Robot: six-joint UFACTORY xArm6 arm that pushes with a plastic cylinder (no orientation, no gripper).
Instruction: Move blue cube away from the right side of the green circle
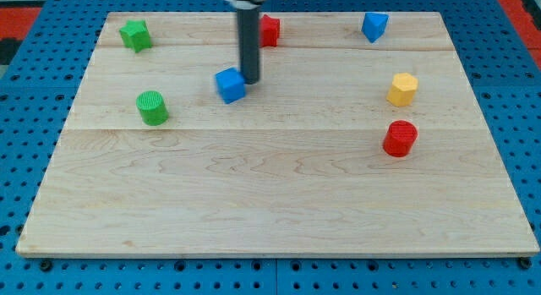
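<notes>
The blue cube [230,84] lies on the wooden board in the upper middle-left. The green circle [153,107], a ribbed cylinder, sits to its left and a little lower, about a block's width or more apart. My tip [252,79] is just at the cube's upper right edge, touching or nearly touching it. The dark rod rises from there to the view's top.
A green star-shaped block [135,35] is at the top left. A red block [269,30] is partly behind the rod. A blue block [374,26] is at the top right. A yellow block [403,89] and a red cylinder [400,138] are at the right.
</notes>
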